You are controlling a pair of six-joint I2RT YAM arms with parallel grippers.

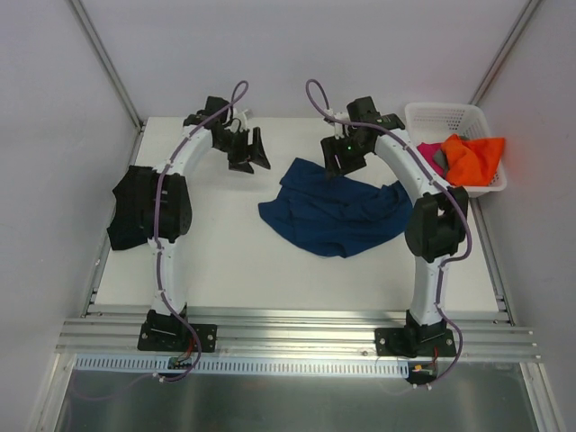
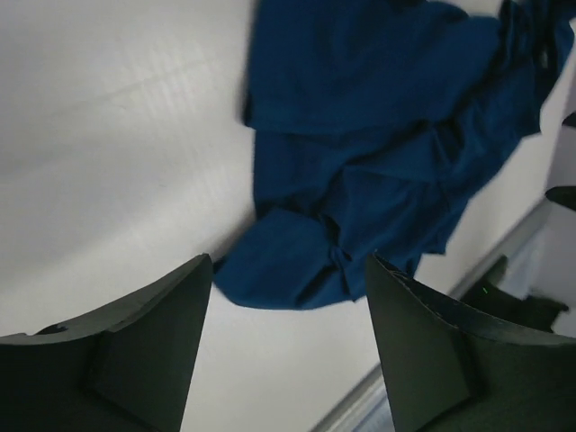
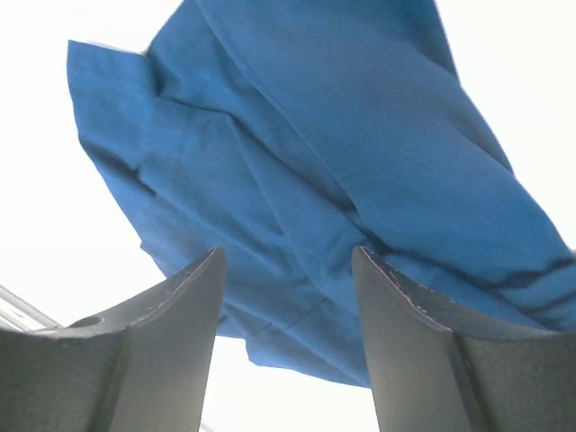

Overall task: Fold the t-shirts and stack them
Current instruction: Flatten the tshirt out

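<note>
Navy shirt [image 1: 337, 216] lies crumpled. Both arms arch forward, left gripper [image 1: 251, 159] beside it, right gripper [image 1: 341, 166] over its far edge, both open and empty.

White tubular links and bulky black joint housings [image 1: 436, 225] form the left arm [image 1: 162, 270] and right arm [image 1: 423, 281]. Purple cables [image 1: 237, 94] loop back from the black left gripper [image 1: 251, 160] and right gripper [image 1: 345, 164], whose fingers [image 2: 135, 351] are matte dark wedges.

Both arms arch from bases at 6 o'clock toward 12. Left tool [image 1: 250, 160] jaws apart, aimed 4 o'clock. Right tool [image 1: 345, 164] jaws apart, aimed 7 o'clock.
</note>
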